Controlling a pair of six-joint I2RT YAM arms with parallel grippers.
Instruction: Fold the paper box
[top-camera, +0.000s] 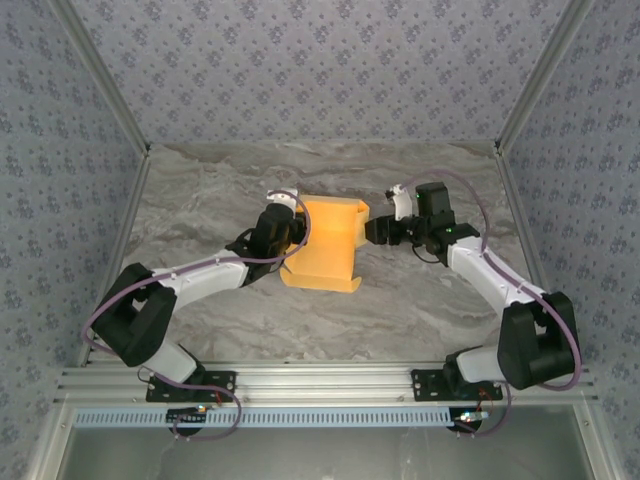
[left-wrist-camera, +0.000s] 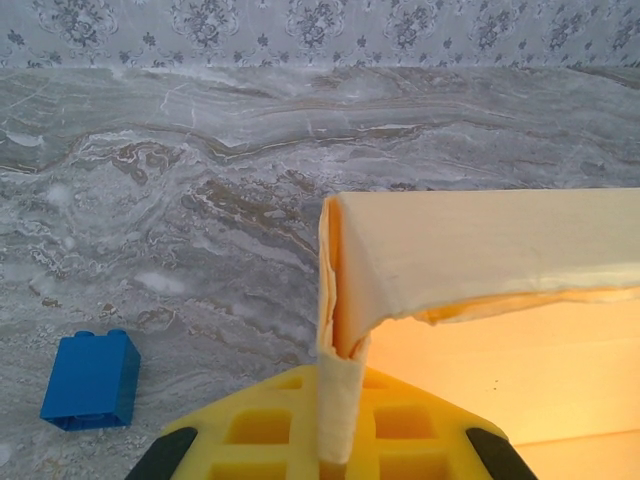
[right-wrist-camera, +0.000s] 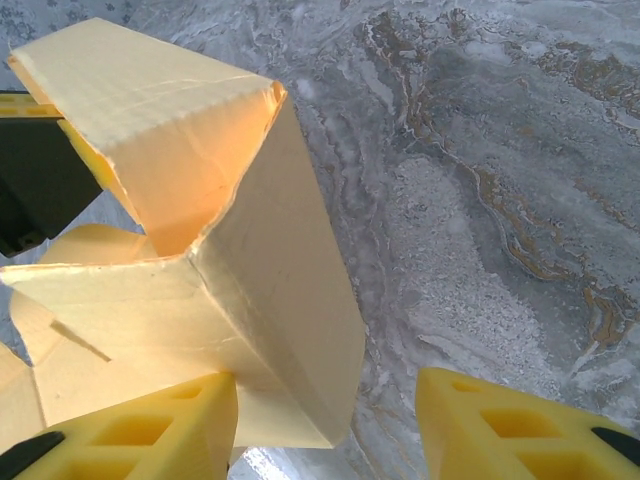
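Observation:
The paper box (top-camera: 322, 248) is yellow-orange card, partly folded, with raised walls, lying mid-table. My left gripper (top-camera: 291, 230) is at its left side. In the left wrist view this gripper (left-wrist-camera: 340, 405) is shut on an upright edge of the box (left-wrist-camera: 480, 250), the card pinched between the yellow fingers (left-wrist-camera: 250, 425). My right gripper (top-camera: 373, 232) sits at the box's right side. It stands open (right-wrist-camera: 325, 430), and a folded wall of the box (right-wrist-camera: 280, 290) reaches down between its fingers, close to the left finger (right-wrist-camera: 150, 430) and well apart from the right one (right-wrist-camera: 510, 430).
A small blue brick (left-wrist-camera: 92, 380) lies on the marble tabletop (top-camera: 420, 300) to the left of the left gripper. Patterned walls (top-camera: 320, 70) enclose the table at the back and sides. A metal rail (top-camera: 320, 385) runs along the near edge.

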